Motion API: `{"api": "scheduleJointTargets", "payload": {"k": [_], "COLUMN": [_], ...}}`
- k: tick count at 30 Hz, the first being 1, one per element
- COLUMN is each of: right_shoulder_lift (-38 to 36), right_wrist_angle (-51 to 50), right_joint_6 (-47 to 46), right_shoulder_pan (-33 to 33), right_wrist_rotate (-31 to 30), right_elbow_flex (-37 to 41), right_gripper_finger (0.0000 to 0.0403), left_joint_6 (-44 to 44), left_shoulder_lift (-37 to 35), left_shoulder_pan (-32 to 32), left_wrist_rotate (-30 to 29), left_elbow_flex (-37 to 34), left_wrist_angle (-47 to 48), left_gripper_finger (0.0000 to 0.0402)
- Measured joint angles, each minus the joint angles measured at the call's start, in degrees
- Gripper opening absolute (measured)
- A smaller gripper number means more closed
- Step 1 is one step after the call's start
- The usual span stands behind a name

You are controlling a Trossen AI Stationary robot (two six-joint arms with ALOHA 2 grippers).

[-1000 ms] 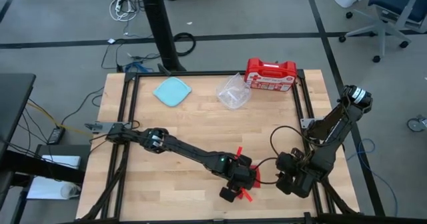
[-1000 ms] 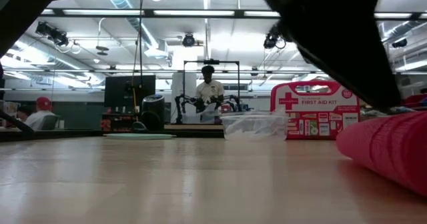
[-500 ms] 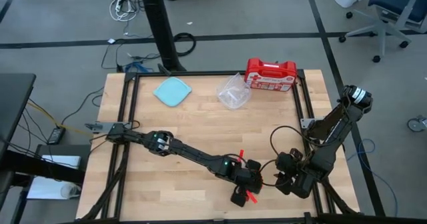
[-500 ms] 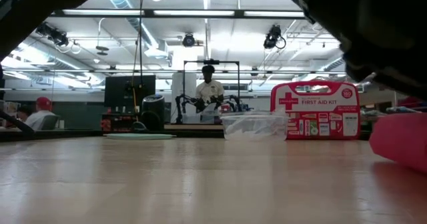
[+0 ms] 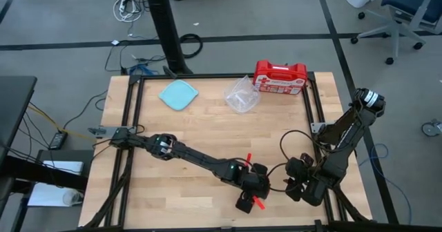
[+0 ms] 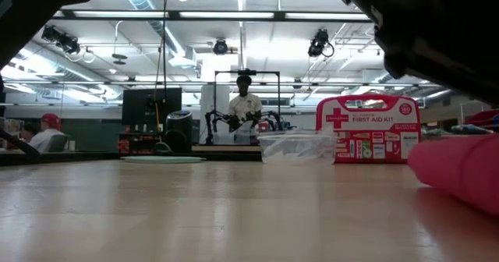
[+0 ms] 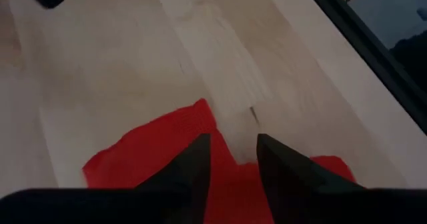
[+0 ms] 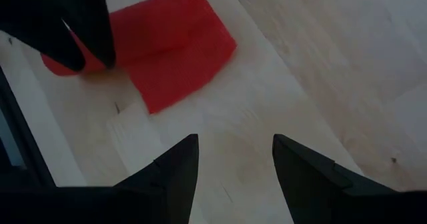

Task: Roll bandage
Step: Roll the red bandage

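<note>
Near the table's front edge, right of centre, lies the bandage [image 5: 253, 179], a bright red fabric strip, mostly hidden under the left gripper [image 5: 248, 194] in the high view; one end pokes out behind the gripper, another at its front. Left wrist view: red fabric [image 7: 150, 161] flat on the wood beneath both dark fingers [image 7: 193, 167], which stand a little apart with bare wood and cloth showing in the gap; tips are down at the fabric, but whether they press it or pinch anything, cannot tell. Right gripper [image 5: 295, 184] sits just beside, to the right, close to the table's right front corner, fingers [image 8: 175, 167] spread, nothing between them, only wood. Right wrist view: squared end of the bandage [image 8: 173, 47] lies flat ahead, the left gripper's dark body over its far part. Low view: red mass [image 6: 460, 168] at the right edge, resting on the tabletop [image 6: 218, 207]. Along the back of the table: red first-aid kit [image 5: 280, 76], clear plastic bag [image 5: 242, 94], light-blue cloth [image 5: 178, 94]. Person [image 6: 245, 106] stands in the room beyond.
</note>
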State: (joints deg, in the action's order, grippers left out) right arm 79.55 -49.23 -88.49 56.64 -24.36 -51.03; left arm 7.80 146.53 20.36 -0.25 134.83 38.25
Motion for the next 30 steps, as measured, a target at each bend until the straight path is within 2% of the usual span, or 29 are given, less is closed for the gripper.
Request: {"api": "scheduleJointTargets", "payload": {"k": [13, 20, 30], "right_shoulder_lift": [0.0, 0.0, 0.0], "right_wrist_angle": [-0.2, -0.2, -0.2], "right_joint_6": [0.0, 0.1, 0.5], "right_shoulder_pan": [0.0, 0.0, 0.0], "right_wrist_rotate": [-0.6, -1.2, -1.3], "right_elbow_flex": [0.0, 0.0, 0.0], "right_gripper_finger": [0.0191, 0.0191, 0.0191], "left_joint_6": [-0.8, -0.5, -0.6], "left_shoulder_lift": [-3.7, -3.7, -3.9], "left_shoulder_pan": [0.0, 0.0, 0.0], "left_wrist_rotate": [-0.5, -0.5, 0.6], "left_elbow_flex": [0.1, -2.6, -9.7], "left_wrist_angle": [16.7, 12.0, -2.8], "left_gripper_finger": [0.0127, 0.0127, 0.0127]}}
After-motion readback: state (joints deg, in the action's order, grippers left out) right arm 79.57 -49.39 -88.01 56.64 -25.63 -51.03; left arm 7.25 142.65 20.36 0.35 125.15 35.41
